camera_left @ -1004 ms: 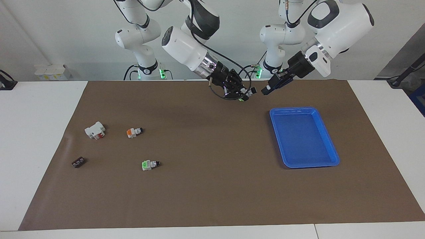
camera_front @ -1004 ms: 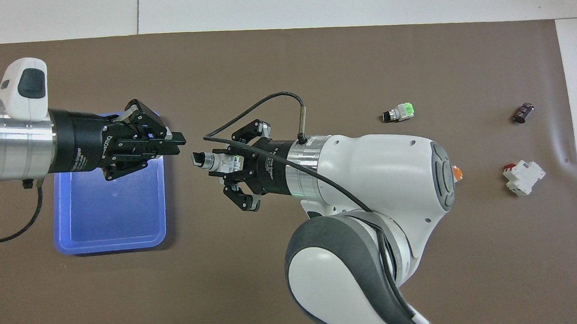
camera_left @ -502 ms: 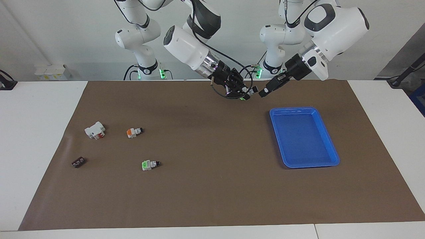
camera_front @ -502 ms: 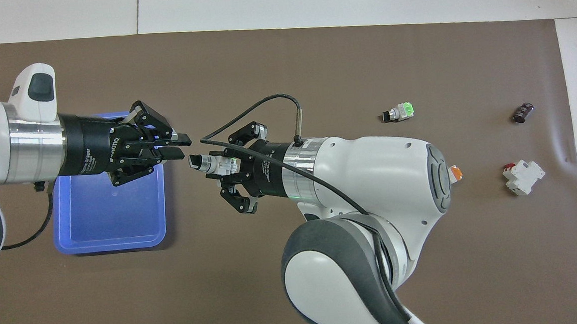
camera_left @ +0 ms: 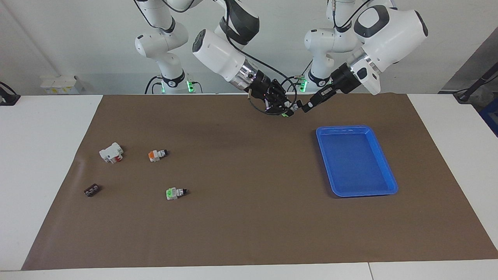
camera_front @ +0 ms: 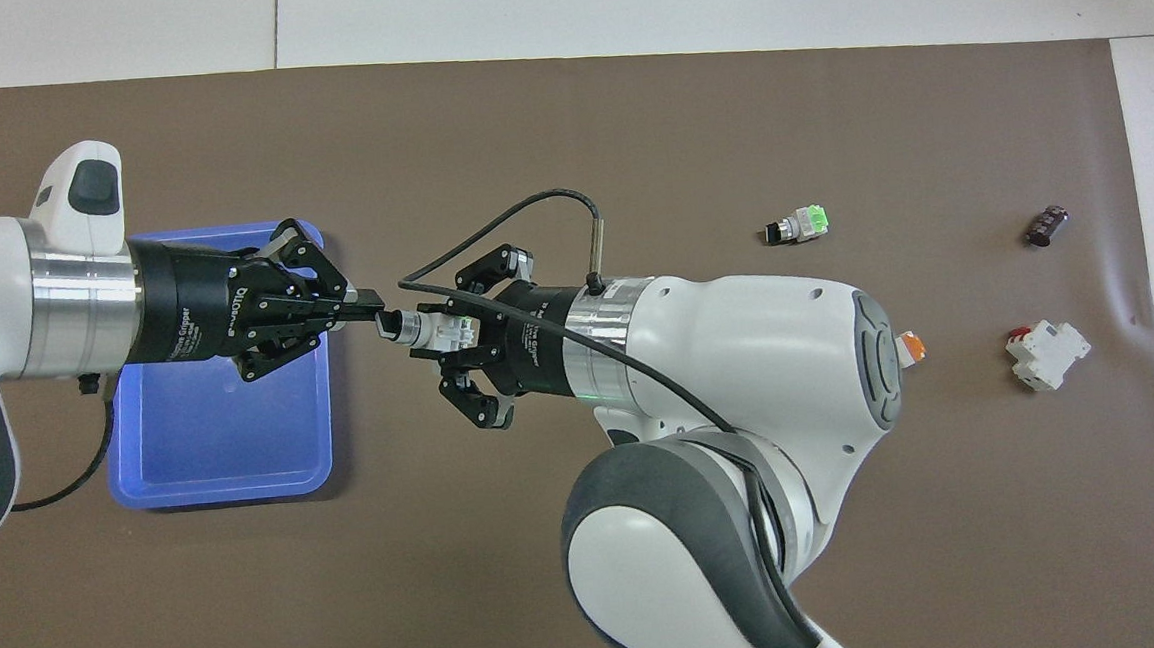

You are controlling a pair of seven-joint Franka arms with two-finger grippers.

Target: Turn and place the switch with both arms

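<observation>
Fingers of your left gripper (camera_front: 367, 305) are shut just beside the black knob of the switch (camera_front: 427, 327), whose long axis runs straight on into your right gripper (camera_front: 458, 339), clenched on its white body. Both hang over bare tabletop (camera_front: 626, 141) beside the blue tray (camera_front: 225, 466), with open room all round.

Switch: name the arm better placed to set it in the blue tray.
Left, probably. The left gripper is shut just beside the switch's black knob, and the blue tray lies toward that arm's end of the table. The right gripper holds its white body.
</observation>
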